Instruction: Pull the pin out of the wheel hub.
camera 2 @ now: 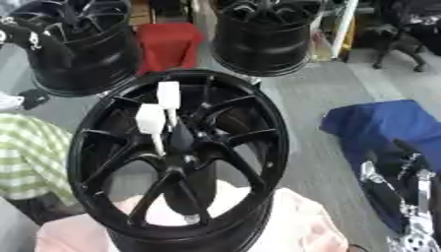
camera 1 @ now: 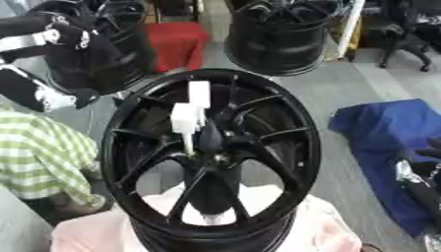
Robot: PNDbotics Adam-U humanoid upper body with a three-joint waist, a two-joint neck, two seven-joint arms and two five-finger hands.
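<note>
Left eye view: wheel hub (camera 1: pixel 211 157) stands centre on pink cloth (camera 1: pixel 327 231); two white-headed pins (camera 1: pixel 185 120) sit at its middle. My left hand (camera 1: pixel 73 47) upper left, fingers unreadable. Right eye view: right hand (camera 2: pixel 400 177) lower right, relaxed, holding nothing.

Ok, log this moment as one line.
black spoked wheel hub: upright | white-headed pins: two, still in hub | left hand: raised, away | right hand: low, idle

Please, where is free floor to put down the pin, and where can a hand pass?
Bare grey floor lies between the wheel hub and the blue cloth, and a smaller strip behind the hub, before the far black rim. The left side is crowded: the left hand, a checked cloth, another rim. The right hand shows at the lower right.
</note>
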